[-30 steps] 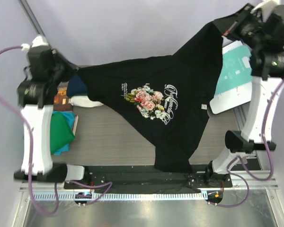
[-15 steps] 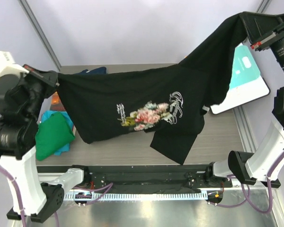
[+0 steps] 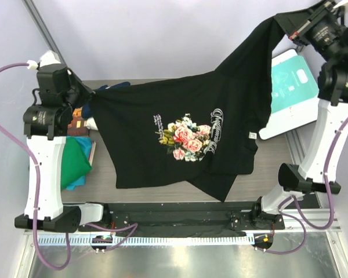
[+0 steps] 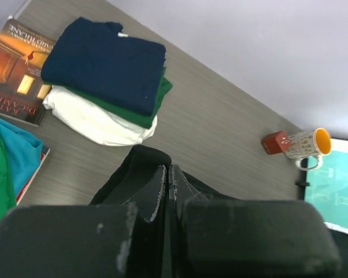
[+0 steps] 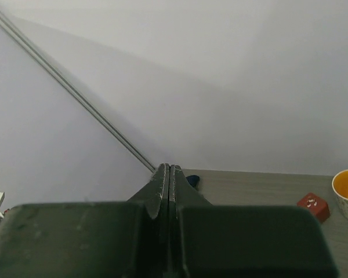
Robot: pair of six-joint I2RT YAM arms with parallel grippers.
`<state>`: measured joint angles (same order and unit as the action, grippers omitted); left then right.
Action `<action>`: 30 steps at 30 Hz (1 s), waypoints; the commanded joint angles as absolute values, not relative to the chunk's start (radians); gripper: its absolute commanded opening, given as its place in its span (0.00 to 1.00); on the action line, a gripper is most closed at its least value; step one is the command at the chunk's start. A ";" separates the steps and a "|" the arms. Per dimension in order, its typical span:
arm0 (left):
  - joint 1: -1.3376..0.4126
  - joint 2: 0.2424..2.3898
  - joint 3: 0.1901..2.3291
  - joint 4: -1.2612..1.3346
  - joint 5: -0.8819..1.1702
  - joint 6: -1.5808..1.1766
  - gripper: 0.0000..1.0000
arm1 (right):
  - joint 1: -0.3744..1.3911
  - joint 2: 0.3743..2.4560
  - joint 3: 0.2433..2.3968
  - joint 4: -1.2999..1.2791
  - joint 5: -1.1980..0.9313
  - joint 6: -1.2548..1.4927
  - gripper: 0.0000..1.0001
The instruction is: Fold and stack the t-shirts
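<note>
The black shirt (image 3: pixel 185 133) hung in the air, stretched between both grippers with its rose print facing up. The left gripper (image 3: pixel 87 101) was clenched on one edge of it, high over the far-left part of the table (image 3: pixel 104 168). In the left wrist view, black cloth bunched around the closed jaws. The right gripper (image 3: pixel 285 28) was clamped on another edge, raised higher at the far right, above the board (image 3: pixel 293 87). The shirt sloped down from right to left, its lower part drooping toward the table's near edge. Under the left gripper a navy shirt (image 4: pixel 104 58) topped a folded pile beside a book (image 4: pixel 17 69). A green shirt (image 3: pixel 75 162) lay on a teal shirt (image 4: pixel 23 152) at the left edge.
</note>
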<state>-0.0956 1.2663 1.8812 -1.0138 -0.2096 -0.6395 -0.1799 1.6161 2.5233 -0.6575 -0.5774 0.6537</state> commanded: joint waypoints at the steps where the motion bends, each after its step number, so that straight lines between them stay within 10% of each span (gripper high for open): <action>1: -0.083 1.333 1.792 -0.885 -0.230 -0.606 0.00 | -0.186 1.708 2.491 -0.586 -0.610 0.664 0.01; 17: -0.080 1.753 1.845 -0.784 -0.241 -0.554 0.00 | -0.054 2.009 2.275 -0.704 -0.531 0.483 0.01; 30: -0.080 1.380 1.717 -0.717 -0.098 -0.572 0.00 | -0.041 1.665 2.205 -0.549 -0.722 0.637 0.01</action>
